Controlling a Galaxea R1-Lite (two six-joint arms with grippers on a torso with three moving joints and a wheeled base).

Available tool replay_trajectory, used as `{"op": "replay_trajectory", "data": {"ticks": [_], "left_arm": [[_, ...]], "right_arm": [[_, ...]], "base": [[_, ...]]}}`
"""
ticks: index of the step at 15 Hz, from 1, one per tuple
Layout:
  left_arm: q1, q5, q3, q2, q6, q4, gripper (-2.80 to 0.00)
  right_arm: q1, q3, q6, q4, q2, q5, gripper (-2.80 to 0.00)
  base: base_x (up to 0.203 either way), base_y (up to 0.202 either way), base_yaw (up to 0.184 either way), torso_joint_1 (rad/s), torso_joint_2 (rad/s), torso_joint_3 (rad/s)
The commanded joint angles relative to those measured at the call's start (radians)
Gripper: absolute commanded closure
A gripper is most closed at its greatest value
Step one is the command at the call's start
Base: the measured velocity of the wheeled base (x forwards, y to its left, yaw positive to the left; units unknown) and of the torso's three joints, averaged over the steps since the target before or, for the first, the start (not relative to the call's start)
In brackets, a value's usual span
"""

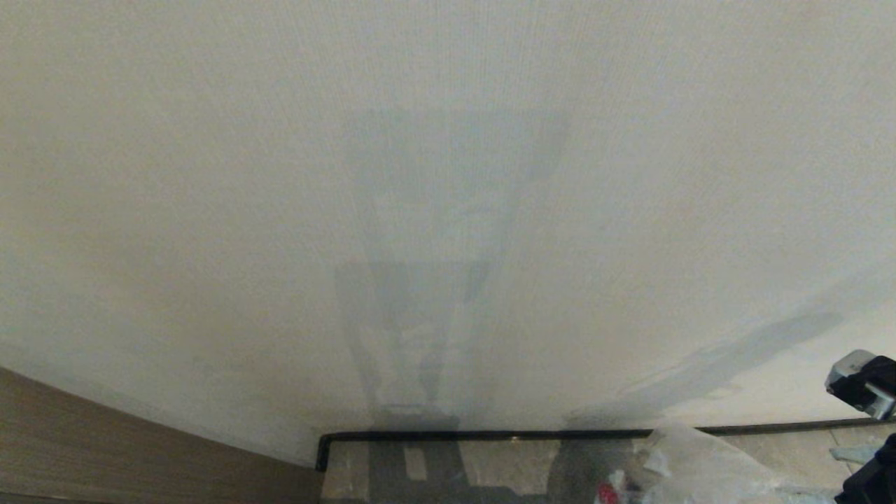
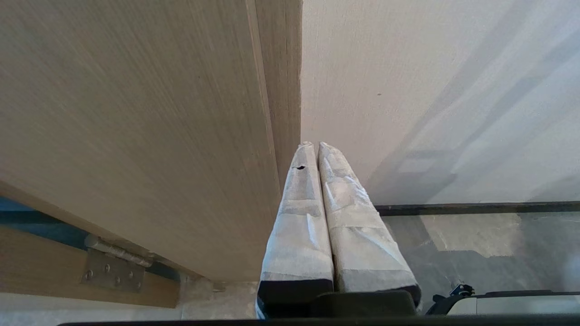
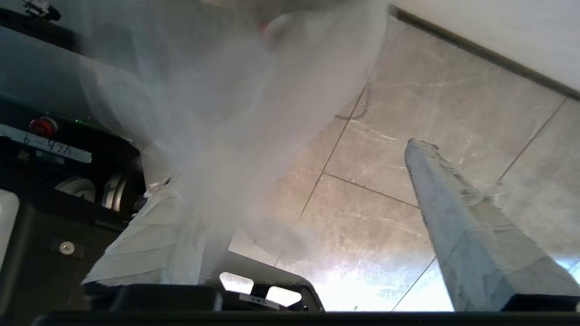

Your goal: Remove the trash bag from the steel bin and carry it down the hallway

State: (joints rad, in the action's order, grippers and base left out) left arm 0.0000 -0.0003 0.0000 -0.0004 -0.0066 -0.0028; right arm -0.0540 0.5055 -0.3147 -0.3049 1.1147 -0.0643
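The trash bag (image 1: 700,462), thin clear crinkled plastic, lies slumped on the marbled hallway floor (image 1: 504,462) at the foot of the wall, with white scraps and a bit of red showing through. In the right wrist view the trash bag (image 3: 235,113) hangs as a blurred veil against one taped finger (image 3: 149,235). The other finger (image 3: 462,226) stands far off over bare tile, so my right gripper (image 3: 290,165) is open and grips nothing. My right arm (image 1: 864,381) shows at the right edge above the bag. My left gripper (image 2: 316,145) is shut and empty. The steel bin is out of view.
A pale wall (image 1: 448,175) fills the view ahead, with a dark baseboard (image 1: 490,435) along its foot. A wood-coloured door (image 2: 136,113) with a metal hinge (image 2: 113,271) stands to the left. My own dark base with a red button (image 3: 43,127) sits close behind the bag.
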Motion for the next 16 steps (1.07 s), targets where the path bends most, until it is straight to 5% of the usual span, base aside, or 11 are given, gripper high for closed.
{"op": "replay_trajectory", "data": {"ticks": [1, 10, 11, 16], "left_arm": [[0.0, 0.0, 0.0, 0.0, 0.0, 0.001, 0.0], [0.0, 0.0, 0.0, 0.0, -0.001, 0.0, 0.0], [0.0, 0.0, 0.0, 0.0, 0.0, 0.0, 0.0], [0.0, 0.0, 0.0, 0.0, -0.001, 0.0, 0.0]], "right_arm": [[-0.001, -0.006, 0.0, -0.002, -0.003, -0.002, -2.8], [0.022, -0.006, 0.046, 0.05, -0.145, 0.004, -2.8], [0.022, -0.007, 0.045, 0.042, -0.166, 0.004, 0.0], [0.017, 0.001, 0.069, 0.045, -0.24, 0.01, 0.0]], "base": [[0.0, 0.0, 0.0, 0.0, 0.0, 0.0], [0.0, 0.0, 0.0, 0.0, 0.0, 0.0], [0.0, 0.0, 0.0, 0.0, 0.0, 0.0], [0.0, 0.0, 0.0, 0.0, 0.0, 0.0]]}}
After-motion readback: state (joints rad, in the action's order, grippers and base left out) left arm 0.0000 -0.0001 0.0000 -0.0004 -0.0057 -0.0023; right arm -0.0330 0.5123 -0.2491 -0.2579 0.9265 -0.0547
